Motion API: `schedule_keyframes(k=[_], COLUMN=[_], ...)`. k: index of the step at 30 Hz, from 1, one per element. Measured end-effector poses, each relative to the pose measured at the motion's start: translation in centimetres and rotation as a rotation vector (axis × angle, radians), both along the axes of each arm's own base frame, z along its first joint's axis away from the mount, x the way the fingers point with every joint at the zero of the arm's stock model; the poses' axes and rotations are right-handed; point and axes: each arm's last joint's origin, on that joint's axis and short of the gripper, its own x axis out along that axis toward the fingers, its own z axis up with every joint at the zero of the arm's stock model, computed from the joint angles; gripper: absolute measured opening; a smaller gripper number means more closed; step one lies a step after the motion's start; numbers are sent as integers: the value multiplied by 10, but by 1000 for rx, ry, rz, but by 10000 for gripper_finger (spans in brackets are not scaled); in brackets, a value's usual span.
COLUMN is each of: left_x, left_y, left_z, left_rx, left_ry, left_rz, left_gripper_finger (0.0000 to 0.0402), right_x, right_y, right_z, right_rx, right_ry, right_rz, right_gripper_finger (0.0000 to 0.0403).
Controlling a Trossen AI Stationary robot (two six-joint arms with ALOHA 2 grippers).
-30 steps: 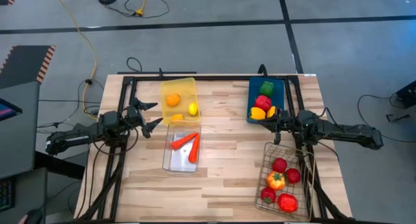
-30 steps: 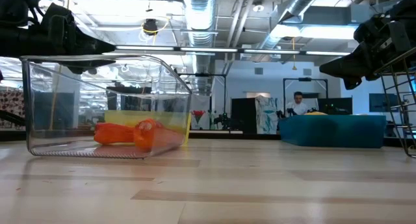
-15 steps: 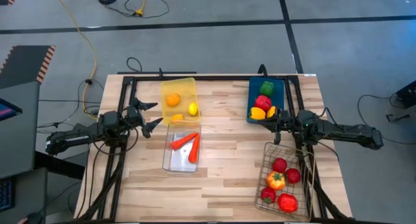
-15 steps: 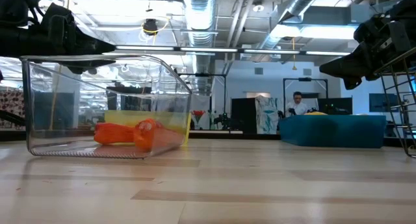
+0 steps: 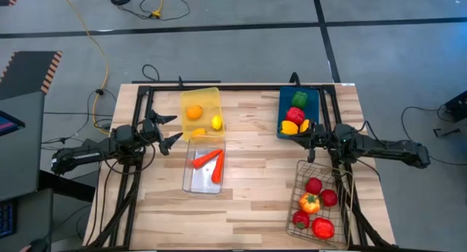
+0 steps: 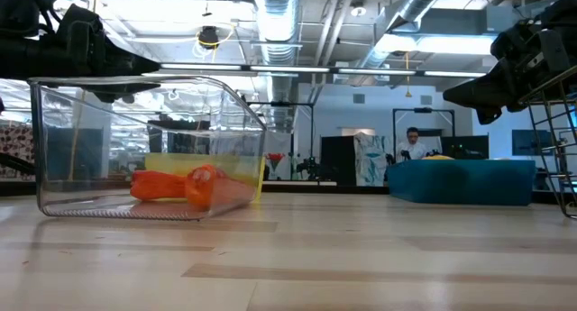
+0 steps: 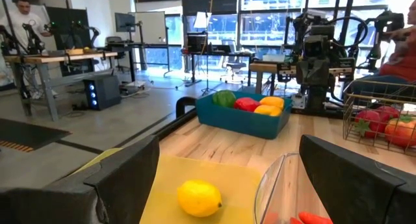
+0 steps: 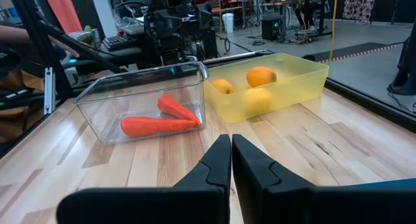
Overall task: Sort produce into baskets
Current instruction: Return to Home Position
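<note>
The produce lies sorted. The yellow bin (image 5: 201, 109) holds an orange (image 5: 193, 112) and lemons (image 5: 217, 122). The clear bin (image 5: 204, 168) holds carrots (image 5: 208, 161). The blue bin (image 5: 298, 112) holds green, red and yellow peppers (image 5: 295, 115). The wire basket (image 5: 318, 205) holds red tomatoes, strawberries and a pepper. My left gripper (image 5: 171, 129) is open and empty, left of the yellow and clear bins. My right gripper (image 5: 305, 141) is shut and empty, between the blue bin and the wire basket.
A dark frame (image 5: 233, 90) runs along the table's far edge and sides. Bare wood (image 5: 255, 172) lies between the clear bin and the wire basket. People and workstations show in the room beyond the table.
</note>
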Motion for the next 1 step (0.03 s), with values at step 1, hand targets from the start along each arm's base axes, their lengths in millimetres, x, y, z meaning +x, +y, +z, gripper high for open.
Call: schedule_keyframes(k=[1], left_x=[0], left_y=[0], left_z=[0], left_rx=[0], left_ry=[0], left_rz=[0], left_gripper_finger=[359], right_x=[0], right_y=[0], right_z=[0], right_rx=[0], right_ry=[0], right_rz=[-1], right_gripper_finger=[44])
